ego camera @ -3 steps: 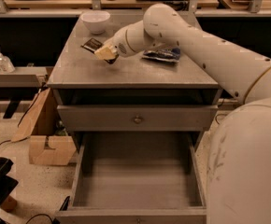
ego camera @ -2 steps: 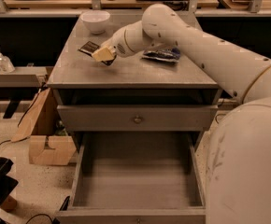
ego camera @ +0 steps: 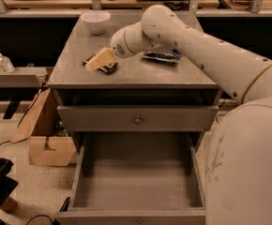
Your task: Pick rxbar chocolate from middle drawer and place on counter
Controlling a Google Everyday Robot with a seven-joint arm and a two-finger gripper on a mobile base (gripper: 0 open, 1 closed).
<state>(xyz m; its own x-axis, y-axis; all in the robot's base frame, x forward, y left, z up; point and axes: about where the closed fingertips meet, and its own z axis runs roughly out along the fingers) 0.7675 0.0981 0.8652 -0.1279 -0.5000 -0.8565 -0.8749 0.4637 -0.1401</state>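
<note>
The rxbar chocolate [ego camera: 109, 69], a small black bar, is at the counter [ego camera: 140, 74] near its front left, partly hidden under my gripper [ego camera: 100, 60]. The gripper is right over the bar at the counter surface. I cannot tell whether the bar rests on the counter or is held just above it. The middle drawer [ego camera: 138, 182] is pulled wide open below, and its grey floor is bare.
A white bowl [ego camera: 95, 21] stands at the counter's back left. A crinkled blue chip bag [ego camera: 162, 55] lies to the right of the gripper. The shallower drawer front with a round knob [ego camera: 137, 120] is slightly open. A cardboard box [ego camera: 49, 146] sits on the floor at the left.
The black bar is now lower, at the counter under the gripper.
</note>
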